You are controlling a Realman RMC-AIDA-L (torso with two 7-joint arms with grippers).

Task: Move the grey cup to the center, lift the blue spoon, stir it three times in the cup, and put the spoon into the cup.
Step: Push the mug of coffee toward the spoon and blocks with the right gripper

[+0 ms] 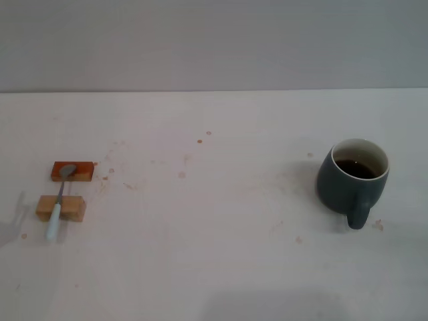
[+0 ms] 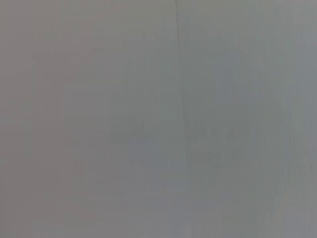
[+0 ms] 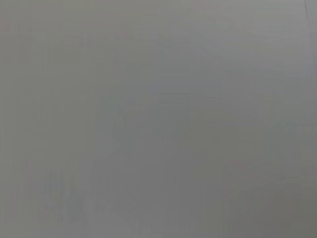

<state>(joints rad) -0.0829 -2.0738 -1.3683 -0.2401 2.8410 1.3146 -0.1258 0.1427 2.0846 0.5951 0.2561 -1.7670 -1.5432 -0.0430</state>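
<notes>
Right now you have neither gripper in any view: the head camera shows no arm at all, and both wrist cameras give you only a flat, featureless grey surface, so you cannot tell how the jaws stand or whether they hold anything. On the table (image 1: 214, 267), a pale matte top speckled with small brownish stains, the cup (image 1: 352, 180) stands upright at about three o'clock from the middle, well off to the robot's right. It is a rounded, dark blue-grey ceramic mug with a white rim and inside, dark brown liquid showing within, and its single loop handle turned toward six o'clock, facing the robot. At about nine o'clock, well apart from the cup, the spoon (image 1: 57, 206) lies propped across two small rectangular blocks. Its silver metal bowl rests on the orange block (image 1: 81, 172), the farther one; its slim neck crosses the tan block (image 1: 69, 210) just nearer you, and its pale blue handle juts out above the table toward six o'clock.
</notes>
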